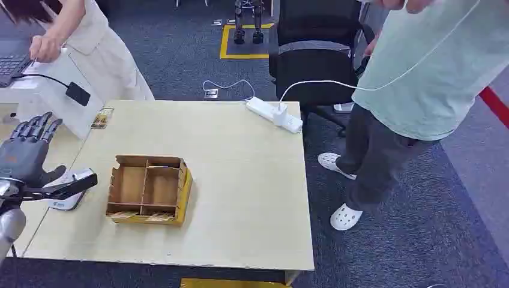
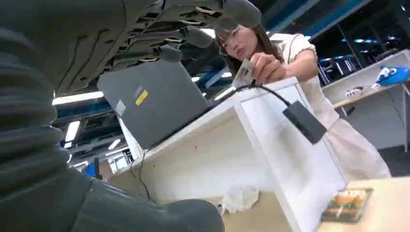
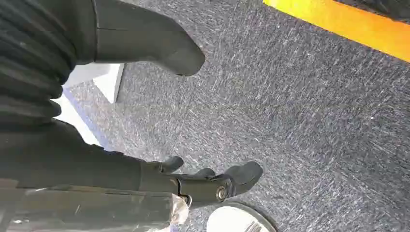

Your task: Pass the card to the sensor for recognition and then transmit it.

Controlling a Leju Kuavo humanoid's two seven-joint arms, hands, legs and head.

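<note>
Grey carpet (image 1: 420,240) surrounds the table (image 1: 252,198), where a cardboard divider box (image 1: 150,189) sits. At nine o'clock the left hand (image 1: 27,150) is raised, fingers spread, empty. A card (image 2: 244,73), seemingly, is held by a person (image 1: 90,36) at eleven o'clock. The right hand (image 3: 145,111) hangs over the carpet, fingers loosely apart.

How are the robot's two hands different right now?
The left hand is raised beside the table, while the right hand hangs down over the grey carpet. The left hand's fingers point upward and are spread apart; the right hand's fingers are slightly bent and point toward the floor. Both hands are dark grey, and neither is holding anything.
</note>
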